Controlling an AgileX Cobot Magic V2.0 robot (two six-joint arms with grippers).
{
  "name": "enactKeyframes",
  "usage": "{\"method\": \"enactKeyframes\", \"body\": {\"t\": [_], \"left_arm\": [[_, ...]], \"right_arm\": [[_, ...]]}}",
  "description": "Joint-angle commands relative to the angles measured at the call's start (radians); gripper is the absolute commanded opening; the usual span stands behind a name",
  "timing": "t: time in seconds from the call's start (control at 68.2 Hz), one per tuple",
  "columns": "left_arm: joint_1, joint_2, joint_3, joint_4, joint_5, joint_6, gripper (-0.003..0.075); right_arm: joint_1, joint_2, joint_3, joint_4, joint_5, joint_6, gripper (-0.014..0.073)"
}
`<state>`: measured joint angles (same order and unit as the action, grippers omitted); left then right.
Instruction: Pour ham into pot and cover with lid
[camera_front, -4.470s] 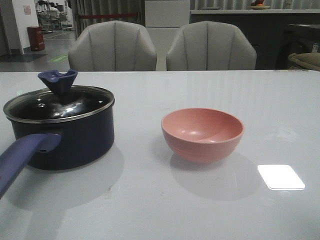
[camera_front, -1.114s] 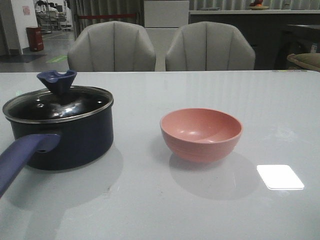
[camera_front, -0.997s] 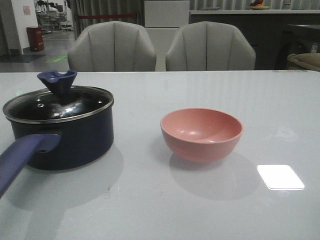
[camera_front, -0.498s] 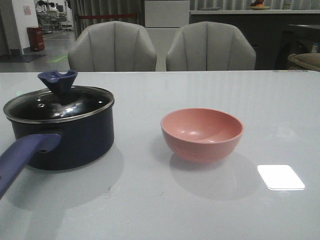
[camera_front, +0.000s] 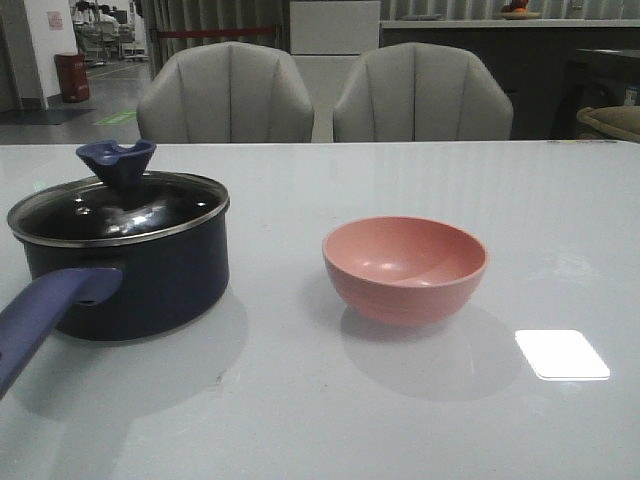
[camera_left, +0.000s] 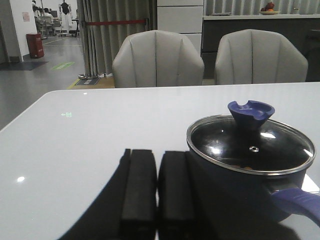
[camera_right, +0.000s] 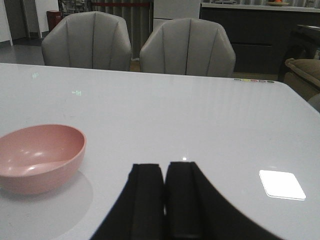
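one pot (camera_front: 140, 285), one lid (camera_front: 118, 208), one pink bowl (camera_front: 405, 268)

Glossy white table top (camera_front: 300, 420); clear-glass, metal-rimmed lid (camera_front: 118, 210); smooth matt pink bowl (camera_front: 405, 268); matt black gripper fingers (camera_left: 140, 192).

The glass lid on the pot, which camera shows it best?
The left wrist view: it looks down through the lid, showing its metal rim, vent hole and blue knob. The front view shows the lid at a slant from above, with only small spots of glare. The right wrist view misses it entirely.
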<state>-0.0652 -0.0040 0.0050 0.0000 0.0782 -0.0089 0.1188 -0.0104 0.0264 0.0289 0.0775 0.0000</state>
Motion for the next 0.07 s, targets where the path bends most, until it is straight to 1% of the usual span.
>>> {"method": "enactKeyframes", "body": {"t": [0.0,0.059], "left_arm": [[0.001,-0.019,0.021,-0.008,-0.087,-0.011,0.0113],[0.001,-0.019,0.021,-0.008,-0.087,-0.011,0.0113]], "right_arm": [[-0.007,-0.019,-0.005,-0.011,-0.086,0.0,0.0146],[-0.007,-0.019,-0.005,-0.011,-0.086,0.0,0.0146]]}}
